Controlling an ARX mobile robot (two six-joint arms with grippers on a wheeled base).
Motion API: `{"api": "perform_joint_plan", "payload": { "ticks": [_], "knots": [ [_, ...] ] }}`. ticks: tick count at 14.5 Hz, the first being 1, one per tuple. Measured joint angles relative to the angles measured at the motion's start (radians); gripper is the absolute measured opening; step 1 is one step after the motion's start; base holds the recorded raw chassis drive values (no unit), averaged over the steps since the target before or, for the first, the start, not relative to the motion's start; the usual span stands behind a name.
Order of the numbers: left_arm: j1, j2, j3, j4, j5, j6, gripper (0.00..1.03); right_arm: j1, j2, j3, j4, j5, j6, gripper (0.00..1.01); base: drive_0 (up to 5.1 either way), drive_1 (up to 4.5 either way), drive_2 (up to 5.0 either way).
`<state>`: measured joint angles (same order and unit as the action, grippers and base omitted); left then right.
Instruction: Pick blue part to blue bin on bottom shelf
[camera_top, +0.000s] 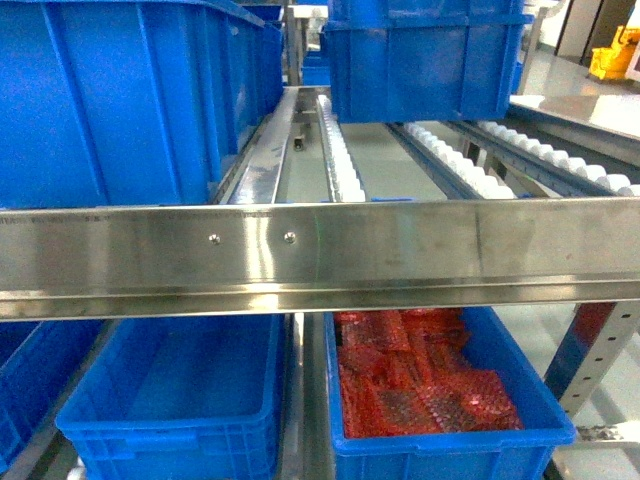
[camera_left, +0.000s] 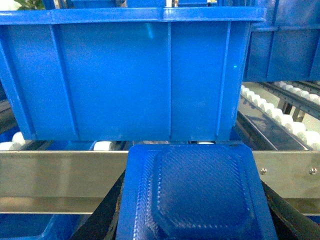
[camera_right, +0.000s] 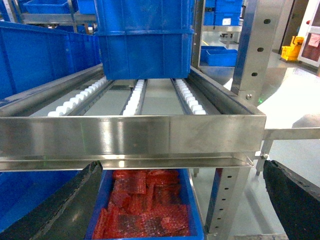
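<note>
A blue part (camera_left: 192, 190), a flat square textured pouch, fills the bottom of the left wrist view. My left gripper (camera_left: 196, 226) is shut on it, with a black finger (camera_left: 102, 215) at each side. Just ahead, a large blue bin (camera_left: 125, 75) stands on the white rollers of the upper shelf (camera_left: 55, 175), behind its riveted front rail (camera_top: 300, 255). The same bin (camera_top: 110, 100) shows at the left of the head view. My right gripper (camera_right: 180, 200) is open and holds nothing, in front of the shelf rail (camera_right: 130, 137). Neither gripper shows in the head view.
Stacked blue bins (camera_top: 425, 60) sit further back on the right lane of rollers (camera_top: 455, 165). Below the rail are an empty blue bin (camera_top: 180, 385) and a blue bin of red parts (camera_top: 420, 390). A perforated steel post (camera_right: 252, 55) stands at the right.
</note>
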<state>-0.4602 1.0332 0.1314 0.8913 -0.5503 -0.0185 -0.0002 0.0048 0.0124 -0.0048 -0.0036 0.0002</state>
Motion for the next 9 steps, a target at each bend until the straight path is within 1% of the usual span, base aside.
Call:
{"api": "perform_joint_plan", "payload": {
  "ticks": [9],
  "knots": [
    [0.0,0.0,0.0,0.0,0.0,0.0,0.44,0.0,0.0,0.0,0.0,0.0,0.0,0.98,0.0,0.0,0.0]
  ]
}}
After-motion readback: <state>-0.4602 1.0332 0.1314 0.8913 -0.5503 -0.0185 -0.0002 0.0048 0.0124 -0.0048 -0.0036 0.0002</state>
